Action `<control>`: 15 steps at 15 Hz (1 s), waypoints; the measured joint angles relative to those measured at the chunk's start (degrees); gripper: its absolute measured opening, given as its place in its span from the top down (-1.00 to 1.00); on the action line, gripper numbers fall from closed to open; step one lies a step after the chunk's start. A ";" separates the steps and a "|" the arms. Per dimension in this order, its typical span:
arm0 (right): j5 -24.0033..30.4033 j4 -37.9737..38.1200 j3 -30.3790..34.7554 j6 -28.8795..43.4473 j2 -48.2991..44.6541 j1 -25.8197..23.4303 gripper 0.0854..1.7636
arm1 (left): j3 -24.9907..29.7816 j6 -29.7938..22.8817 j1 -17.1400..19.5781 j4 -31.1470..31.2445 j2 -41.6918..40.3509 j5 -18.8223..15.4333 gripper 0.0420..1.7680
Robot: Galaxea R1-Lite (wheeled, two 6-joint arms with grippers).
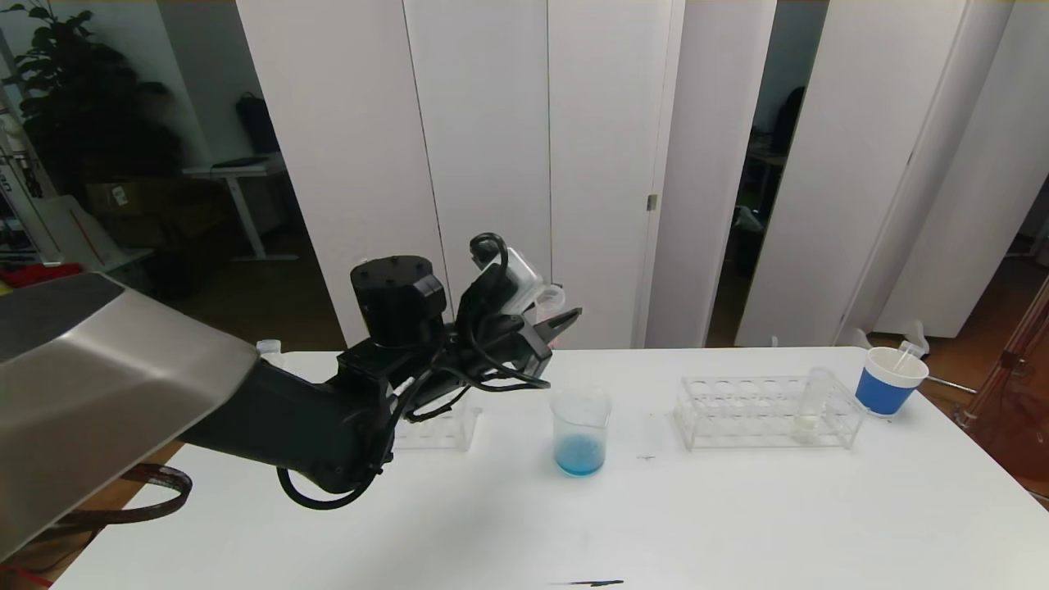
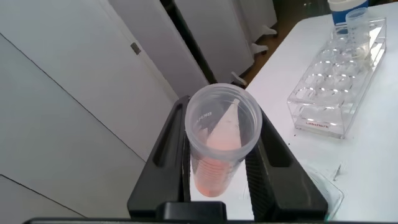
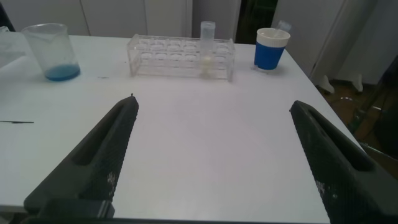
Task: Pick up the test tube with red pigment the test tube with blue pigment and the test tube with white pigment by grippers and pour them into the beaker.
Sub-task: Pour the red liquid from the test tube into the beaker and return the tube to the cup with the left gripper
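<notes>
A clear test tube with red pigment (image 2: 217, 146) sits clamped between the closed fingers of the left gripper (image 1: 551, 321), raised above and just behind the beaker (image 1: 580, 432), whose bottom holds blue liquid. To the right, the test tube with white pigment (image 1: 812, 406) stands in a clear rack (image 1: 766, 412). The right gripper (image 3: 211, 155) hovers wide open and empty over the white table (image 1: 737, 516).
</notes>
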 joint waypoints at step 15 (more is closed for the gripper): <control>-0.02 0.00 0.00 -0.02 0.00 0.00 -0.98 | -4.19 34.71 1.12 0.02 7.80 -2.78 0.38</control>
